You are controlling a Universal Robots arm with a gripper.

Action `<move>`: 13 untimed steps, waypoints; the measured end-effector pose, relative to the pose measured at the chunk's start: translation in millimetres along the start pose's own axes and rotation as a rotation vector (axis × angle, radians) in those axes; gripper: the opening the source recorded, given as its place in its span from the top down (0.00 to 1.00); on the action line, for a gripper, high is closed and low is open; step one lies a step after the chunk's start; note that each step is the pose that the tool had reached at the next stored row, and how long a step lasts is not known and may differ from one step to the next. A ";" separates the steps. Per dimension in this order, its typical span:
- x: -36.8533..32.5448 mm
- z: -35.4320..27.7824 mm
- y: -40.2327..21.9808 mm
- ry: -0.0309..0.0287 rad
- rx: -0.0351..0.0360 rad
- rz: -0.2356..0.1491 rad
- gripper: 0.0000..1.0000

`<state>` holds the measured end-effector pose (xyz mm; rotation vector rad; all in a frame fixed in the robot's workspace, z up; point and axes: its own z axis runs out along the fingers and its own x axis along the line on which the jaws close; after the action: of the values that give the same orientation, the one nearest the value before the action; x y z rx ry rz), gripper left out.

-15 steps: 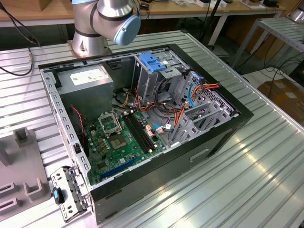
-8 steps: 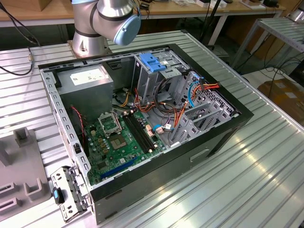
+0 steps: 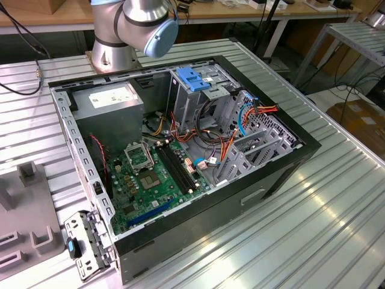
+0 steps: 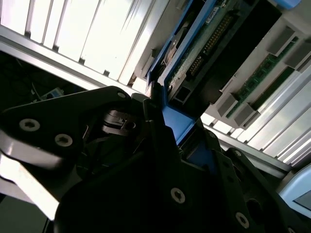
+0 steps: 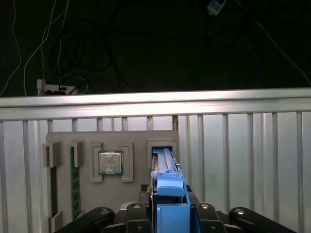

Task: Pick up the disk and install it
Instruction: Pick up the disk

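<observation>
- Gripper (image 5: 170, 216): the jaws are closed on the blue end tab of the disk (image 5: 164, 167), one jaw against each broad side. Both wrist views show the tab clamped between them.
- Disk: it stands on edge, and the end away from the gripper sits in a narrow slot of the grey fixture tray (image 5: 136, 141). It has not been lifted clear. Standing it on edge probably leaves both flat faces free for the jaws.
- Fixture tray: it lies flat on the counter (image 5: 233, 160), near one edge. Its pockets are shaped to hold each part at a fixed position.
  - A processor chip (image 5: 110, 162) lies in a square pocket just beside the disk slot.
  - Memory modules (image 5: 75, 184) lie in long slots on the far side of the chip.
- Computer case (image 3: 198, 232): it lies on its side at mid-counter, right beside the tray, with the panel off, presumably for access from above.
  - It contains a motherboard (image 3: 150, 180), cables and a metal drive cage (image 3: 198, 108) with a light-blue latch plate (image 3: 194, 78) on top.
</observation>
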<state>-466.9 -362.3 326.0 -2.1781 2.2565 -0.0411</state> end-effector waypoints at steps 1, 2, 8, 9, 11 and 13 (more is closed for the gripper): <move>0.0 -0.4 0.0 -0.0002 0.0001 0.000 0.63; 0.1 -1.0 0.0 -0.0005 0.0000 0.000 0.63; 0.1 -3.4 -0.1 -0.0009 0.0001 0.000 0.63; 0.1 -3.5 -0.1 -0.0010 0.0002 0.000 0.63; 0.1 -3.9 -0.1 -0.0010 0.0000 0.000 0.63; 0.1 -4.1 -0.1 -0.0011 0.0001 0.000 0.63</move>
<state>-466.9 -362.4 330.1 -2.1776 2.2559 -0.0399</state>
